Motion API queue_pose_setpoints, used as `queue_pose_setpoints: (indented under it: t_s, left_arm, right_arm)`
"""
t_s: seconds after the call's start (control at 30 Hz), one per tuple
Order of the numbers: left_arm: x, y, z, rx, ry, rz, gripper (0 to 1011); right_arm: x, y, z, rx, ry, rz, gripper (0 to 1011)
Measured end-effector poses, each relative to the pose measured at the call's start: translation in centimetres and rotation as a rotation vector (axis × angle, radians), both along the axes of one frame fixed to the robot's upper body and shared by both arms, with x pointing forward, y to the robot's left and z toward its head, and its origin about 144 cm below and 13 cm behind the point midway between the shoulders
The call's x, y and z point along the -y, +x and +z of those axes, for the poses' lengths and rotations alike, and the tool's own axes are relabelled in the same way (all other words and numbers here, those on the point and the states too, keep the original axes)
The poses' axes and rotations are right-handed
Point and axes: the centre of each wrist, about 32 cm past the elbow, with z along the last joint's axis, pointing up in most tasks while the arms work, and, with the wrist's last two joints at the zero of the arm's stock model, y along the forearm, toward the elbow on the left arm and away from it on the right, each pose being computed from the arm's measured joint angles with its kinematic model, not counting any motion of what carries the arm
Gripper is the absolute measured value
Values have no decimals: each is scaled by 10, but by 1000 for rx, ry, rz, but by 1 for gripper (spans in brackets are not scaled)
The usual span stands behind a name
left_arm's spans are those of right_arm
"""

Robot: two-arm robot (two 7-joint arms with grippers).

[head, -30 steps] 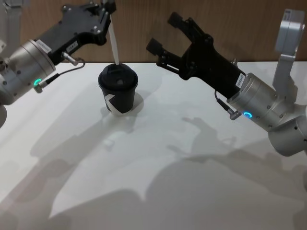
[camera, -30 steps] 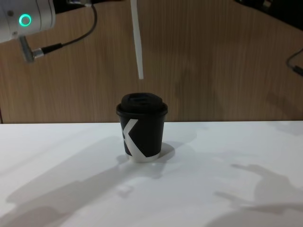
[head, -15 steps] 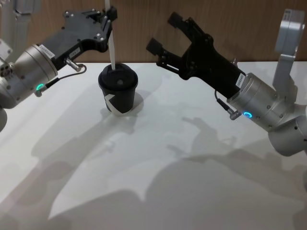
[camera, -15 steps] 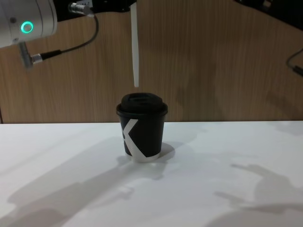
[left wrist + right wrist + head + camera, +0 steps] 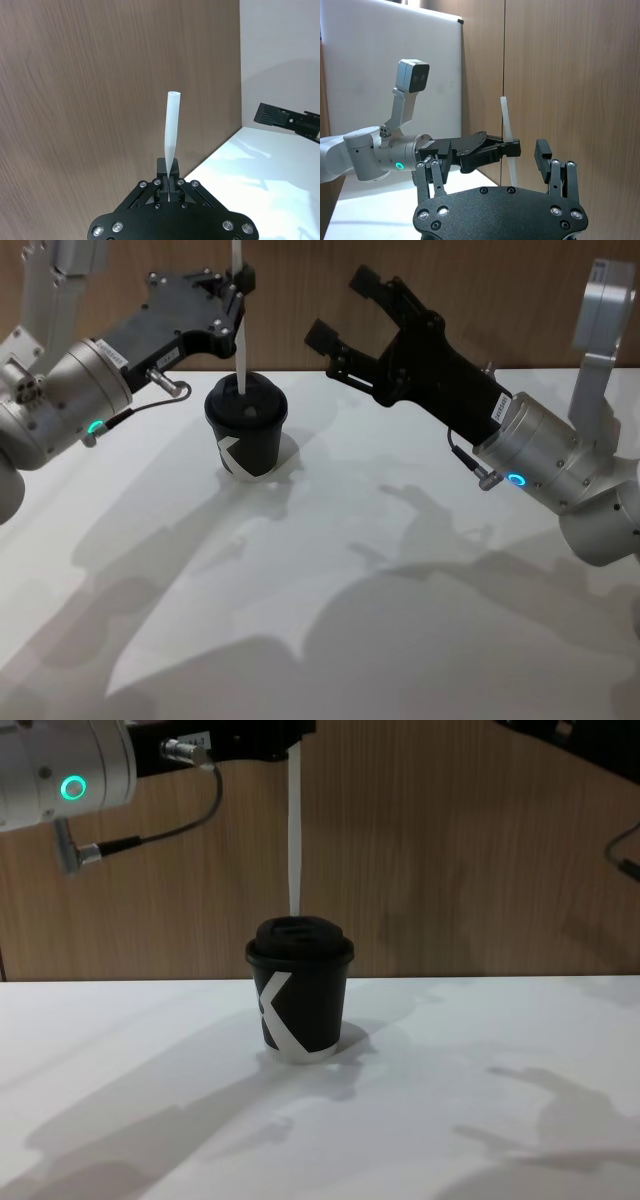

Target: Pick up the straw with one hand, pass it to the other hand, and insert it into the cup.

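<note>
**Straw held upright over the lidded cup**

The left gripper [image 5: 238,302], the black one with a small white label, a silver plug and a cable, sits at the upper left of the head view on a silver-grey arm with a green ring light. Its fingers are pinched narrow on the straw [image 5: 240,330], which runs through them and stands nearly vertical. In the left wrist view the same fingers [image 5: 173,181] are closed tight around the middle of the white tube, whose open end points up toward the camera.

The straw hangs straight down from that grip, and its lower tip is at the top of the cup [image 5: 246,430], over the dark domed lid. From the chest view the straw [image 5: 295,830] drops from the top edge of the frame to the lid of the cup [image 5: 299,985], its tip just at the lid's surface; whether it has entered the lid cannot be told. The cup stands upright on the white table [image 5: 330,620], left of centre in the head view, directly beneath the left gripper.

The right gripper [image 5: 345,308] is held in the air at the upper middle of the head view, to the right of the cup and apart from it. Its fingers are spread wide and hold nothing.
</note>
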Motion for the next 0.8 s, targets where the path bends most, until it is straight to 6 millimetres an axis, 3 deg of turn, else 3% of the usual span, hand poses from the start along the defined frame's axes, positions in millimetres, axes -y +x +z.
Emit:
queue_pose_setpoints:
  t_s: [0.8]
  left_arm:
    - [6,5,-5,-47,20,-3,11]
  right_arm:
    - [0,0,0,0,0,0,1001]
